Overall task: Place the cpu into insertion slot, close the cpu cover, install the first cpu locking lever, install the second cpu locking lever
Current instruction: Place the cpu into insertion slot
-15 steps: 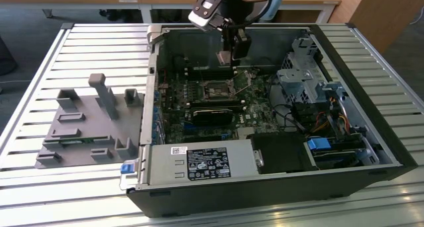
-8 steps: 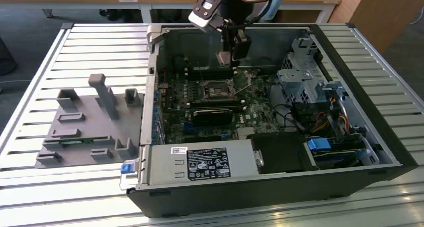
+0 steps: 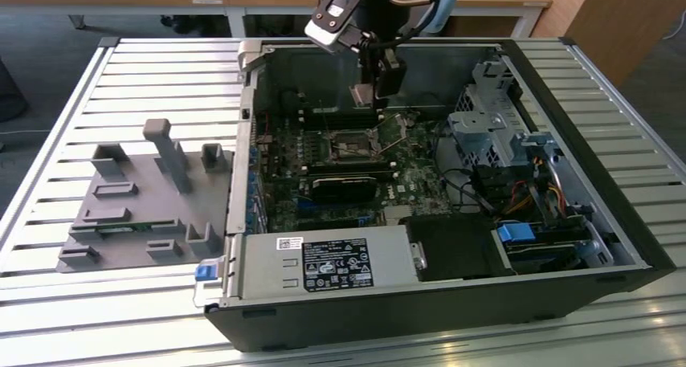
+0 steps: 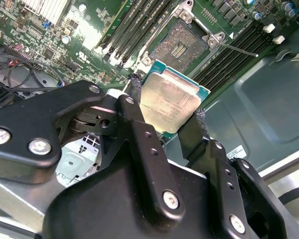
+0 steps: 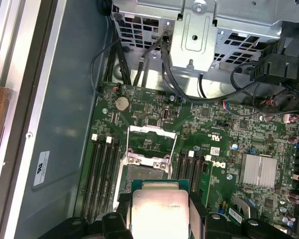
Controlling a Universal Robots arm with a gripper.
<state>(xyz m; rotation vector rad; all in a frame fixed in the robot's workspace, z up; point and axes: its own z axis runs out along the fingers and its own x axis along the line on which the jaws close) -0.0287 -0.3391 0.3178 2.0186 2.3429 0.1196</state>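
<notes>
Presently, the insertion slot (image 4: 182, 47) is flanked by memory slots (image 4: 132, 27), with the cpu cover (image 5: 152, 141) folded back beyond it. The cpu (image 4: 172, 102) is clamped between the gripper (image 4: 168, 98) fingers, short of the slot.

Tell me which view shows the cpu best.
Second wrist view: the cpu is close, most of its metal face clear, clamped by the end effector. First wrist view cuts it off at the frame edge. Exterior view: too small to tell.
</notes>
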